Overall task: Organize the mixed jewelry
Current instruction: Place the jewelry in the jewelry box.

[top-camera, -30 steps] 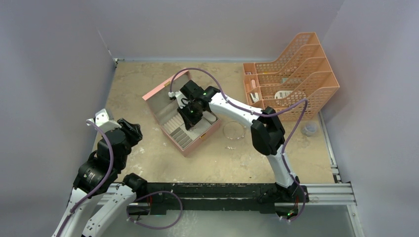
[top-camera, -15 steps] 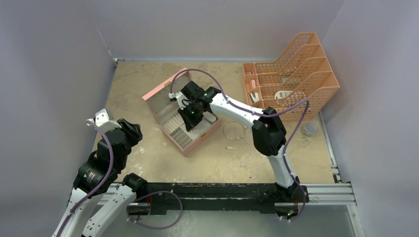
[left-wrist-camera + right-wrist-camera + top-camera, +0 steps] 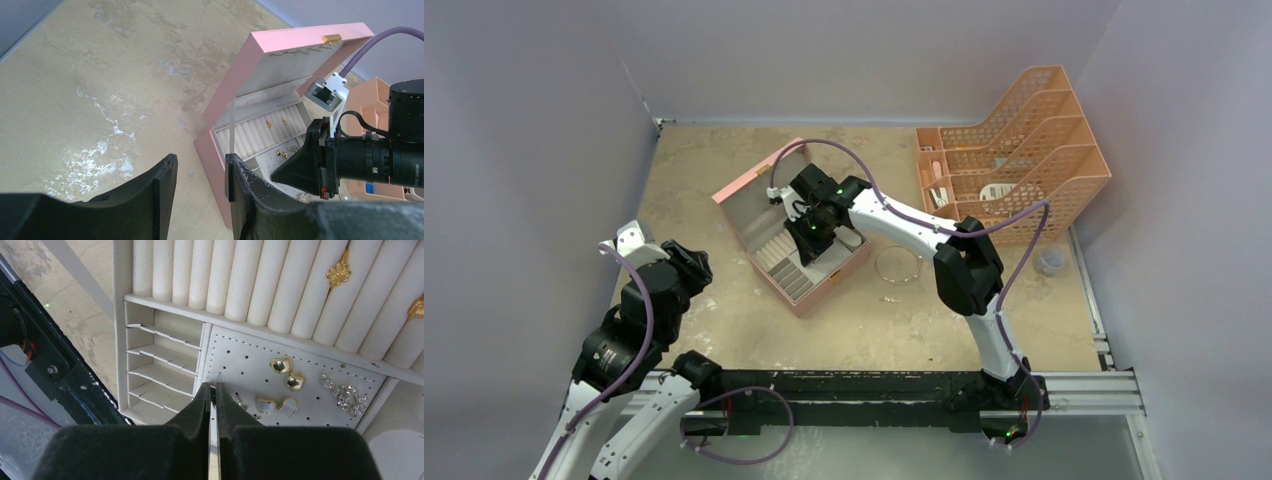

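The pink box [image 3: 839,281] lies open mid-table. My right gripper [image 3: 810,234] hangs over its grey lining. In the right wrist view the right gripper [image 3: 213,388] is shut on a tiny earring whose thin wire post sticks out at the tips, just above the perforated panel [image 3: 245,362]. Gold studs [image 3: 281,364], a sparkly silvery piece [image 3: 345,395] and a gold flower ring [image 3: 338,273] sit in the box. The large wire hoop [image 3: 897,263] and a silvery chain-like piece [image 3: 890,298] lie on the table right of the box. My left gripper [image 3: 200,175] is open and empty, left of the box [image 3: 260,65].
An orange mesh file organizer [image 3: 1024,150] with stationery bits stands at the back right. A small clear object [image 3: 1051,262] lies near the right wall. Slotted compartments [image 3: 160,365] take up the box's left side. Walls close in on the left, back and right.
My right gripper has hardly moved, still shut on the tiny earring. The left arm has not moved.
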Controlling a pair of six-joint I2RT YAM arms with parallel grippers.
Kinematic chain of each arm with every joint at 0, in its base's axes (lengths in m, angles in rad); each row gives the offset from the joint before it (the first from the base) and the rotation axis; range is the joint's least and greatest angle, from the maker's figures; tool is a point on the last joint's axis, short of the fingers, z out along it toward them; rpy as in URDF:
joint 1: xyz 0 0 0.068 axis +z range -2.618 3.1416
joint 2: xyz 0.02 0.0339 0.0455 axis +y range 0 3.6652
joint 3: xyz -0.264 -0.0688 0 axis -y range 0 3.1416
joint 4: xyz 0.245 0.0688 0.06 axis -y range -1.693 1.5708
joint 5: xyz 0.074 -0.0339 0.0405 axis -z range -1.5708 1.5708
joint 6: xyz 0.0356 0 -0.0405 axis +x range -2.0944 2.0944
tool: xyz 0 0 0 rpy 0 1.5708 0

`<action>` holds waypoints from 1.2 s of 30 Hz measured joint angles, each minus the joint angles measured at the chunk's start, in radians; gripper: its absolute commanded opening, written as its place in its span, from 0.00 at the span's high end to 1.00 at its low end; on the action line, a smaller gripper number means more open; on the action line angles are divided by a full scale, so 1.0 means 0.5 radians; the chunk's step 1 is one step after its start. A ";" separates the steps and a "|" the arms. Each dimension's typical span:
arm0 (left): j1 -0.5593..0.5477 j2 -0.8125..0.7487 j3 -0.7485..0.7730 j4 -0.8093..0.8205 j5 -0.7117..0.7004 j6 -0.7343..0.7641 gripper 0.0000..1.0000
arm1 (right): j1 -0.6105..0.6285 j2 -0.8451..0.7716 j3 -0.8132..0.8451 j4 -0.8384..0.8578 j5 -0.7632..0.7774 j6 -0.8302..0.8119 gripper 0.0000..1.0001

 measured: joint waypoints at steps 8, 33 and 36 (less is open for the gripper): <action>0.000 0.000 0.001 0.001 0.000 -0.001 0.60 | 0.000 0.022 0.037 -0.027 0.024 0.075 1.00; 0.000 0.000 0.000 0.001 0.000 0.000 0.60 | -0.019 0.031 0.043 -0.008 0.033 0.187 1.00; 0.000 0.000 0.001 0.000 0.000 0.000 0.60 | -0.017 0.056 0.092 -0.058 0.074 0.224 1.00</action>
